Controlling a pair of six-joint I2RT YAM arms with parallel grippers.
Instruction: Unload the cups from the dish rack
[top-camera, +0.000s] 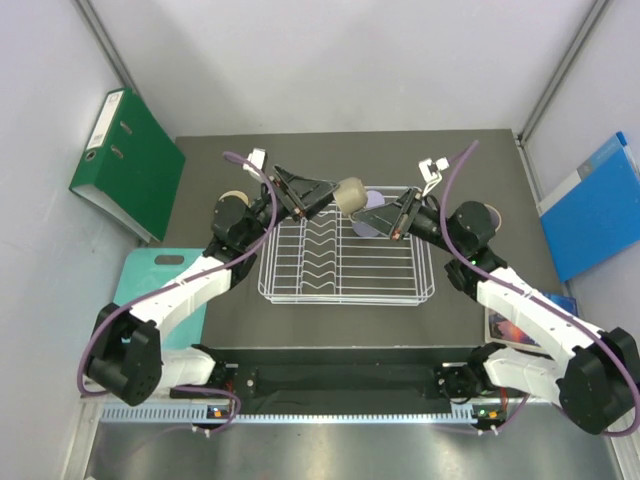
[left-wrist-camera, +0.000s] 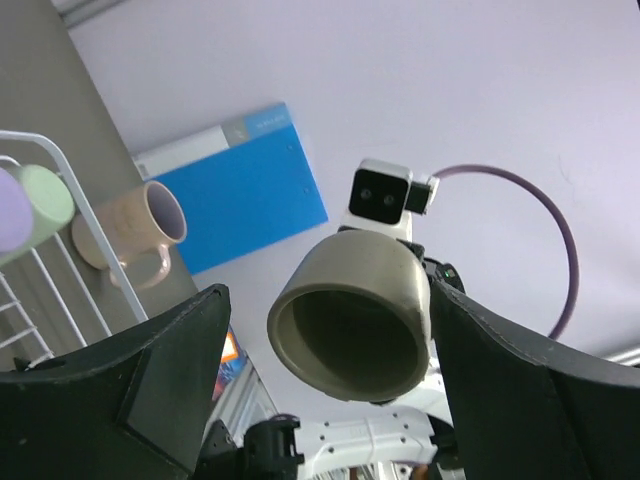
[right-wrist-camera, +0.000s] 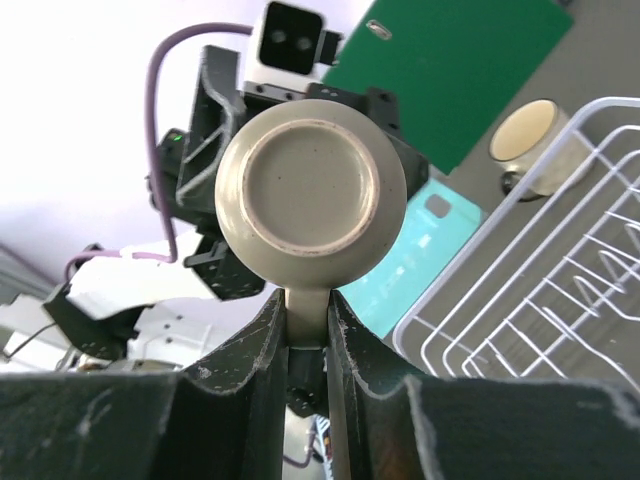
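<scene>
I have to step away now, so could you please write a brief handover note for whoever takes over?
Right gripper: shut on the olive-tan mug's handle, mug in the air over the dish rack's far edge.
Left gripper: open, fingers either side of that mug, not gripping.
Done: cream mug on the table left of the rack, peach mug right of it.
Left: set the olive-tan mug down; lavender cup and mint-green cup appear to sit in the rack.
</scene>
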